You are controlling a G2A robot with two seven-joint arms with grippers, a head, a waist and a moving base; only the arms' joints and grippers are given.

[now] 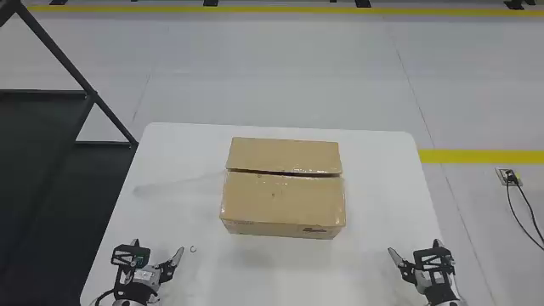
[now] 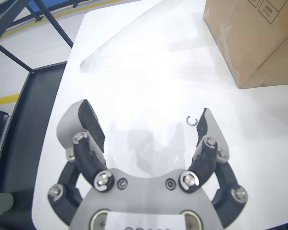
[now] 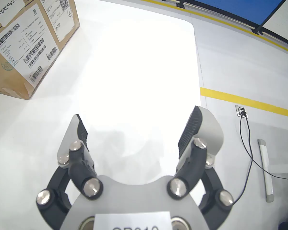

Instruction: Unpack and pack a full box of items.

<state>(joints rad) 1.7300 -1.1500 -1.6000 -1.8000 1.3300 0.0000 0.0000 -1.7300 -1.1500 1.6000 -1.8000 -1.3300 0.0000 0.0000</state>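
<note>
A brown cardboard box (image 1: 284, 187) stands in the middle of the white table (image 1: 374, 170), its top flaps closed. A corner of the box (image 2: 252, 29) rises beyond my left gripper (image 2: 144, 118), and its labelled side (image 3: 26, 37) stands beyond my right gripper (image 3: 138, 123). A strip of clear tape (image 2: 139, 29) trails from the box across the table. My left gripper (image 1: 150, 265) sits open at the table's near left corner. My right gripper (image 1: 422, 265) sits open at the near right corner. Nothing lies between the fingers of either.
A small C-shaped metal ring (image 2: 191, 121) lies on the table by one left fingertip, the ring (image 1: 194, 249) being near the left gripper. A dark metal rack (image 1: 51, 127) stands left of the table. On the floor to the right run a cable (image 3: 248, 149) and a yellow line (image 1: 480, 155).
</note>
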